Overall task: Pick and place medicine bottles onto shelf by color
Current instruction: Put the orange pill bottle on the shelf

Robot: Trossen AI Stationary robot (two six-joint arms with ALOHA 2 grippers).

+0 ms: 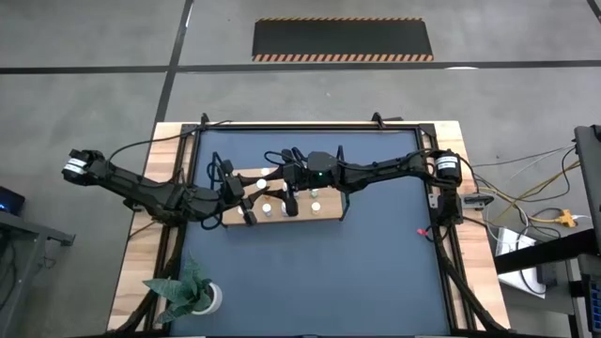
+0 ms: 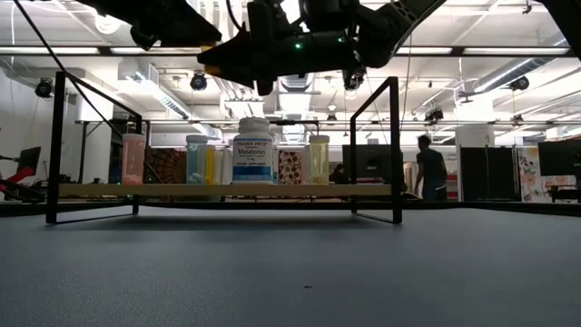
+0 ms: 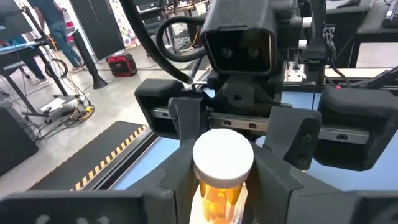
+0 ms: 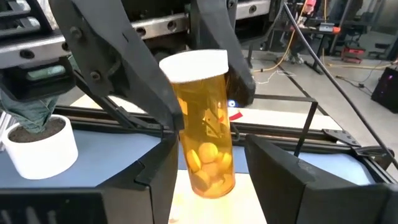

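The left gripper (image 3: 222,165) is clamped on an amber medicine bottle (image 4: 202,130) with a white cap. Its two dark fingers (image 3: 177,180) press against the bottle's sides just below the cap, and the bottle stands nearly upright, with pale pills showing through its wall. The right gripper (image 4: 208,171) faces it head-on from the other side. Its fingers stand apart around the lower half of the same bottle. One finger (image 4: 283,177) is clearly off the plastic; the other lies close beside it, and I cannot tell whether it touches.

In the high view the two claws meet nose to nose above the shelf (image 1: 324,214). The left arm (image 1: 141,186) stretches in from the table's left edge, low and almost straight. The right arm (image 1: 394,169) reaches across from the right edge, its gripper held nearly level toward the left one.

From table height, both grippers hang above the shelf's wooden board, over the row of medicine bottles standing on it. That row includes a large white labelled bottle (image 2: 253,150), a pink one (image 2: 133,159) and a yellowish one (image 2: 319,159). The amber bottle is in the air above the shelf, clear of the board.

A white pot with a green plant (image 1: 207,299) sits near the table's front-left corner.
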